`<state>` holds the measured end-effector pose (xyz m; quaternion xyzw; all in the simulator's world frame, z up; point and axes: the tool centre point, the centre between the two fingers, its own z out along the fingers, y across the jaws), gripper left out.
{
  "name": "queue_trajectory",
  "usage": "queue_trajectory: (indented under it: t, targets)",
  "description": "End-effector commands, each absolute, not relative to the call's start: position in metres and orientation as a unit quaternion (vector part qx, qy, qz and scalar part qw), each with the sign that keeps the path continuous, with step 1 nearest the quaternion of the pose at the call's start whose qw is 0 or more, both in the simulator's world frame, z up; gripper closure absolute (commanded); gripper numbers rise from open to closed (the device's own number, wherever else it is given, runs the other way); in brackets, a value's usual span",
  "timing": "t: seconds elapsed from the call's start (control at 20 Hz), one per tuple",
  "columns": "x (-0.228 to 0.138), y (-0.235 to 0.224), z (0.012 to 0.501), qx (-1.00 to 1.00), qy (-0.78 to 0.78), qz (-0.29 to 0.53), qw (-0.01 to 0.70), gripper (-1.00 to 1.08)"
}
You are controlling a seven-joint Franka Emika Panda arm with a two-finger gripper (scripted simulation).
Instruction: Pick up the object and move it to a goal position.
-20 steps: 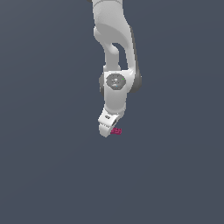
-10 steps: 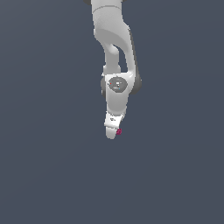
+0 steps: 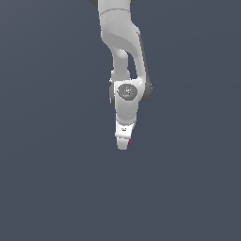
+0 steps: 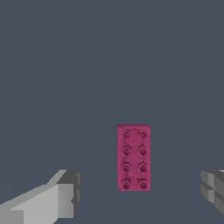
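The object is a small magenta-pink studded brick (image 4: 134,157) lying flat on the grey floor. In the wrist view it lies between my two fingers, one finger (image 4: 61,197) on one side and the other (image 4: 213,186) on the other, with clear gaps on both sides. My gripper (image 4: 138,192) is open and touches nothing. In the exterior view my white gripper (image 3: 123,143) points down over the brick and hides nearly all of it; only a pink sliver (image 3: 130,141) shows at its edge.
A plain dark grey floor (image 3: 56,179) fills both views. My white arm (image 3: 123,56) reaches down from the top of the exterior view.
My gripper has moved over the brick, toward the exterior view's right and lower. The brick showed beside the gripper before; now it is almost fully covered.
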<state>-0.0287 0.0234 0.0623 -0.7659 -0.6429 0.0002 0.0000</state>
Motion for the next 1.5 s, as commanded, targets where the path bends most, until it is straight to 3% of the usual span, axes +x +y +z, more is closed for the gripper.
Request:
queue_trajectory:
  t: [0.0,0.9,0.95,1.45]
  targets:
    - [-0.029,0.023,0.062,-0.766,-0.643,0.000,0.000,-0.92]
    - [-0.029,0.024,0.012,-0.764,-0.645,0.000,0.000,-0.92]
    - [-0.029,0.024,0.012,-0.764,-0.645,0.000,0.000,1.08]
    - [-0.029,0.024,0.012,-0.764,-0.645,0.000,0.000,1.08]
